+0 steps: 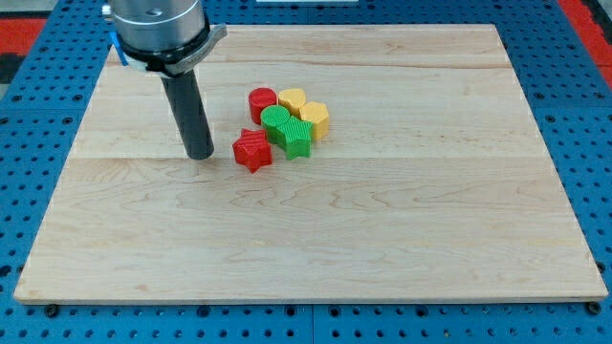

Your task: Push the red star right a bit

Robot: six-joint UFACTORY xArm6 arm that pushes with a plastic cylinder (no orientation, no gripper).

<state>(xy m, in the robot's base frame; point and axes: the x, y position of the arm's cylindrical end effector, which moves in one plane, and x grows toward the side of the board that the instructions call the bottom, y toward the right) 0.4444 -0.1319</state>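
One rod: no fingers for you to check, just my tip (pixel 200 155)
Tip: you'll spot it near the red star's (pixel 252 150) left, apart
Star: probably touching green block (pixel 297 139)

Setting: a robotics laboratory or test cell. Evidence follows. The bench (pixel 316 239) is a pale wooden board with clean, straight edges, laid on a blue base plate (pixel 43 143) punched with a regular grid of mounting holes, visible on the left, right and near sides. A red and black surface (pixel 33 24) shows at the far left corner. A grey machine arm (pixel 158 29) carrying a dark rod stands over the far left of the board. Small plastic blocks (pixel 282 124), red, green and yellow, sit grouped on the wood.
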